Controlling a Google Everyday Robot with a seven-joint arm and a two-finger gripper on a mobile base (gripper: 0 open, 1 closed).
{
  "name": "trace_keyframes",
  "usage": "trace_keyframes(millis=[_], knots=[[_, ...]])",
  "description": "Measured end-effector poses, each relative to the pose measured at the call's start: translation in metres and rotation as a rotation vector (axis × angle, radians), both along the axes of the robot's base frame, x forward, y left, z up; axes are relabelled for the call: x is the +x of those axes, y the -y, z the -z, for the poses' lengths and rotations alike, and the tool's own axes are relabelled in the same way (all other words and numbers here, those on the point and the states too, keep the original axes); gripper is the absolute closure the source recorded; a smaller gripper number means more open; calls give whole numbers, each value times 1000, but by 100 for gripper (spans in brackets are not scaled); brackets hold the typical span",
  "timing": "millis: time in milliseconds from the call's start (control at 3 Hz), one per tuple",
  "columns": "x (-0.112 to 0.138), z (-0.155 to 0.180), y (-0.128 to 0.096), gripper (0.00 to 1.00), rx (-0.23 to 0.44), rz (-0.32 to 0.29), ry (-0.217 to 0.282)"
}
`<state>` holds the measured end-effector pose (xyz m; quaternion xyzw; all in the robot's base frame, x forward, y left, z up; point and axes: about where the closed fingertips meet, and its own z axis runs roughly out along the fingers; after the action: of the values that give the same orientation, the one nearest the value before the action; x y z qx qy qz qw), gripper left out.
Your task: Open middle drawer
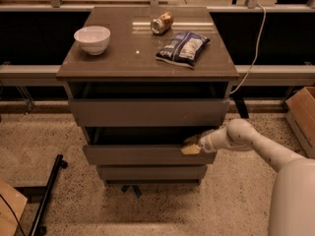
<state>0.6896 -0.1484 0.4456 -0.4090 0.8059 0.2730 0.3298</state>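
The gripper (192, 148) sits at the top lip of the middle drawer (147, 155), which stretches to its left, likely for pulling the handleless front; its spread cannot be told.

White rounded arm (261, 146), tan claw (191, 149) centre-right

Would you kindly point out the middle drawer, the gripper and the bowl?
middle drawer (142, 155): camera view, centre of its flat front.
gripper (191, 149): camera view, its tan tip at the drawer's right top edge.
bowl (92, 45): camera view, its outer wall.
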Motion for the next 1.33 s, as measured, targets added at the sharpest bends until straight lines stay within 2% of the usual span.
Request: trace_keyframes(millis=[333,667,1000,1333], knots=[[-2,0,0,26,-4,0,-2],[-32,-4,2,4,-60,5,-32],[-56,-2,6,53,-81,24,-62],[-68,2,7,72,-91,24,-81]])
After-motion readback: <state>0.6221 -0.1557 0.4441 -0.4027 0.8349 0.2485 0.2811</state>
